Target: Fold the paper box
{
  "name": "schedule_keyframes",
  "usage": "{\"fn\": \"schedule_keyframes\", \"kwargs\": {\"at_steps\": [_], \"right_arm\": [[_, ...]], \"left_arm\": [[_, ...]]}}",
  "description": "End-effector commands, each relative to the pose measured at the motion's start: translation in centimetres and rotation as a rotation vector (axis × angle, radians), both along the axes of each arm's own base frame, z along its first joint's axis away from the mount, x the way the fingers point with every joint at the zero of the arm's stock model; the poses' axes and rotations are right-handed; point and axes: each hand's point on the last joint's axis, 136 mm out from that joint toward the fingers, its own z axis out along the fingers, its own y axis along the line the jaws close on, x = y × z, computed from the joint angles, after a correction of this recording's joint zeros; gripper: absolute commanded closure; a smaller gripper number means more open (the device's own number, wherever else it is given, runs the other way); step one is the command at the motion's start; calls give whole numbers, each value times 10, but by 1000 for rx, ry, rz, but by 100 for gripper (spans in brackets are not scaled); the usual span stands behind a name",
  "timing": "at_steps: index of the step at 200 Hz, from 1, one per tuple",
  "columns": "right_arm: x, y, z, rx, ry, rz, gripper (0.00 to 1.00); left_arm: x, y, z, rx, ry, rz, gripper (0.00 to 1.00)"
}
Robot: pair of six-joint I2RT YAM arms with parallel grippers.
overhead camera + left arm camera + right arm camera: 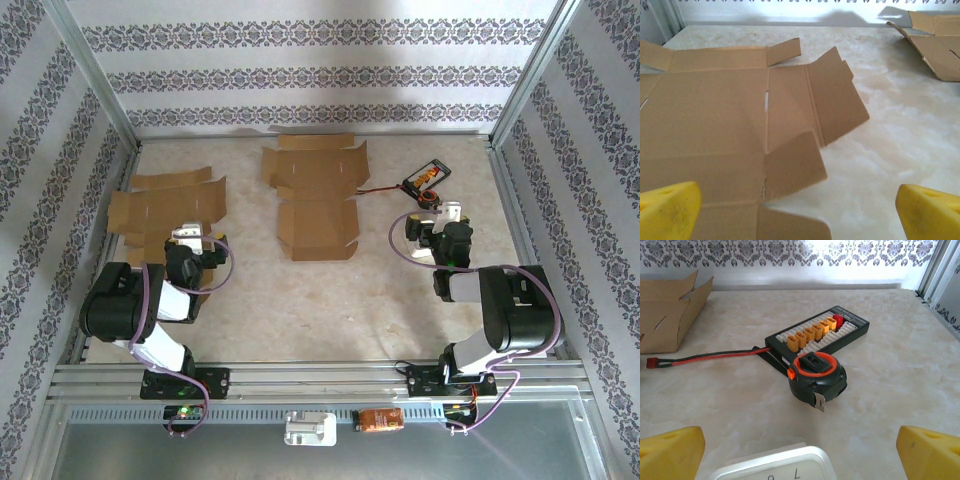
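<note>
Top external view: two unfolded paper boxes are seen lying flat on the table (300,300). The left paper box (165,205) is spread just ahead of the left pincer (198,238) and out to its left; whether they touch cannot be told. The centre paper box (315,195) is laid ahead and to the right of the left pincer, and ahead and to the left of the right pincer (432,216), apart from both.

In the left wrist view, the left pincer (800,212) is shown released, its yellow fingertips (667,210) spread wide with nothing held between them. The left paper box (715,120) is found directly ahead and to the left, with some flaps raised a little. An edge of the centre paper box (935,45) is seen far ahead to the right.

In the right wrist view, the right pincer (800,452) is likewise shown released, and nothing is grasped. A tape measure (817,375) is placed just ahead of it, close against the near end of a black connector board (822,330). A red and black cable (710,358) is run from the board toward the left, where a corner of the centre paper box (667,310) is seen. A white object (775,465) with printed digits is seen low between the fingertips; what it is cannot be told.
</note>
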Motion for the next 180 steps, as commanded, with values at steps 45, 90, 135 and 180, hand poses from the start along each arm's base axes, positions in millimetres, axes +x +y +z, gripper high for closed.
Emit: {"fn": "schedule_keyframes", "kwargs": {"at_steps": [45,90,135,180], "right_arm": [[-9,23,96,259,-4,44,2],[6,110,140,494,204,274,2],[38,198,126,544,522,440,2],[106,204,58,417,650,314,2]], "left_arm": [[11,-6,101,-163,-49,23,0],[19,-69,139,-556,121,-138,0],[8,-180,145,-723,503,-422,2],[-14,-222,125,-705,763,-544,0]]}}
